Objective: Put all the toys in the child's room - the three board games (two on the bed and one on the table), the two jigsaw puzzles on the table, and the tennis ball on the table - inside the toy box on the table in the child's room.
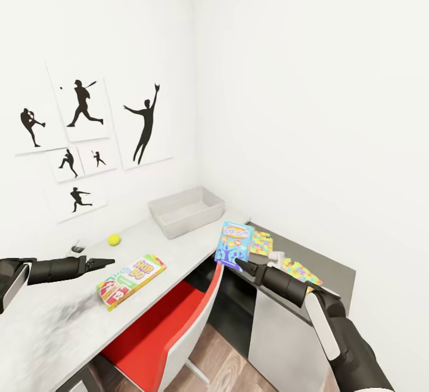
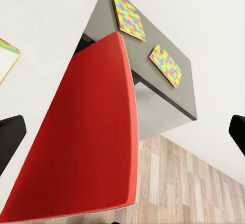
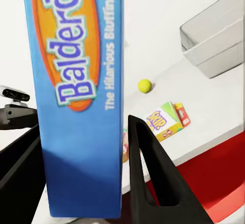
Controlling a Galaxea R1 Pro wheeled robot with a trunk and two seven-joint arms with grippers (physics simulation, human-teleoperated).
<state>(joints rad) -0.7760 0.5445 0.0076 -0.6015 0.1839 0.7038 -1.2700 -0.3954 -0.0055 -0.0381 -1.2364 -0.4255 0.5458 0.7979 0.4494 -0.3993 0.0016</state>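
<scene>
Centre-right of the head view, the right gripper (image 1: 241,263) clamps the blue Balderdash box (image 1: 233,244) (title legible at its wrist camera), short of the grey toy box (image 1: 186,210). Left gripper (image 1: 107,261) looks empty; its spread I cannot tell.

White L-shaped desktop (image 1: 53,314): open grey rectangular toy box (image 1: 186,210) at the wall corner, yellow tennis ball (image 1: 114,239) near it, flat multicoloured board game box (image 1: 130,280) by the front edge. Adjoining dark grey cabinet top (image 1: 333,270): two colourful jigsaw puzzles (image 1: 261,243), well apart.
</scene>
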